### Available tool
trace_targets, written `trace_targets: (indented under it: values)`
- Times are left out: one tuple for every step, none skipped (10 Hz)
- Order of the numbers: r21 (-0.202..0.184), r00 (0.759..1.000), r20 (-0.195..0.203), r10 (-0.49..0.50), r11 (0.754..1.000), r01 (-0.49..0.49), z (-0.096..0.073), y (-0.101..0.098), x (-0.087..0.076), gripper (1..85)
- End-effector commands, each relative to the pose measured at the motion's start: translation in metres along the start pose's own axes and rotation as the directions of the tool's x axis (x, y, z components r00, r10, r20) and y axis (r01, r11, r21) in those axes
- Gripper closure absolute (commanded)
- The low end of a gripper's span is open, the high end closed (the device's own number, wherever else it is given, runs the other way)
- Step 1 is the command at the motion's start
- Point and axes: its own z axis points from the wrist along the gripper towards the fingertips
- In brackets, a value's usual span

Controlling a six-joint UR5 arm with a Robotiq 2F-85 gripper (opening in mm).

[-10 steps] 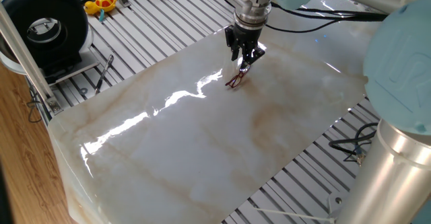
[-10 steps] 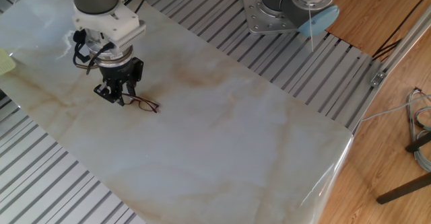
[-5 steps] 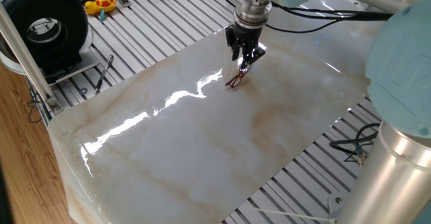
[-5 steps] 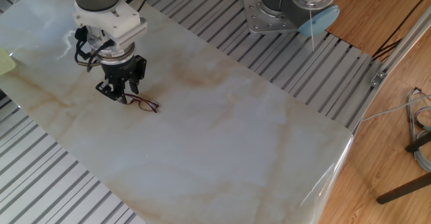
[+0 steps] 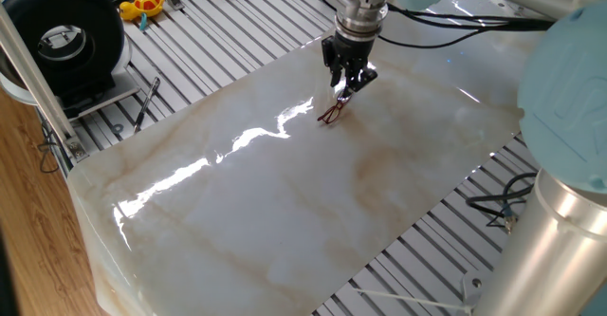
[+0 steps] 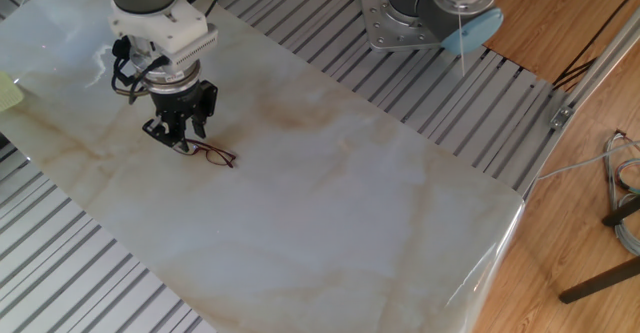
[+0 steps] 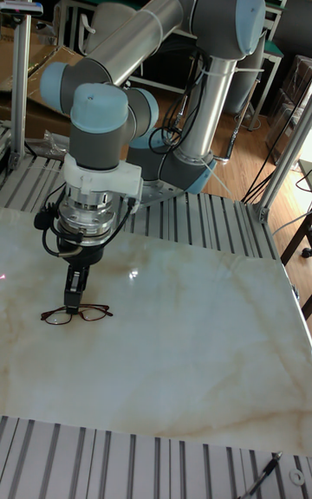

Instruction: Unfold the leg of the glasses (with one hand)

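In the one fixed view my gripper (image 5: pixel 344 86) hangs point-down from the grey wrist over the pale marble-patterned bench (image 5: pixel 285 212). Its dark fingers reach down right at the small wire-framed glasses with reddish-purple rims (image 5: pixel 329 113). The glasses lie on the slab, and my fingertips meet the end of them that lies farther from the camera. I judge I am placed here so that I can catch one thin leg while the frame stays braced against the slab — with a single gripper, the bench must do the holding. From here the fingers are about half open, but the leg is too fine for me to say it is pinched.

In the other fixed view the gripper (image 6: pixel 181 136) stands just to the left of the glasses (image 6: pixel 212 154), its tips touching or all but touching their near end. The rims lie flat to the right of my fingers, lenses side by side. The gap between the fingers is about half its full width — whether something thin sits in it, I cannot tell.

In the tall fixed view the gripper (image 7: pixel 74 294) comes down vertically onto the middle of the glasses (image 7: pixel 76 314), which face the camera with both rims on the slab. The fingers read as one dark narrow blade, though about half open.

As for containers, there is no bin, tray or box by the glasses in any view, so nothing holds them but the bare bench.
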Motion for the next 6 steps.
trace_targets:
  values:
    - [0.002, 1.0, 0.014, -0.015, 1.0, 0.015, 0.0014, 0.0006, 0.005, 47.0]
    - [0.003, 1.0, 0.015, -0.024, 1.0, 0.024, 0.004, 0.0008, 0.0064, 47.0]
    - [0.005, 0.999, 0.01, -0.035, 0.999, 0.035, 0.0057, -0.0002, 0.0097, 47.0]
    - [0.005, 0.999, 0.009, -0.043, 0.999, 0.043, 0.0066, -0.001, 0.0113, 47.0]
    - [0.005, 0.999, 0.009, -0.044, 0.999, 0.044, 0.0071, -0.0011, 0.011, 47.0]
    - [0.005, 0.999, 0.009, -0.044, 0.999, 0.044, 0.0075, -0.0012, 0.0107, 47.0]
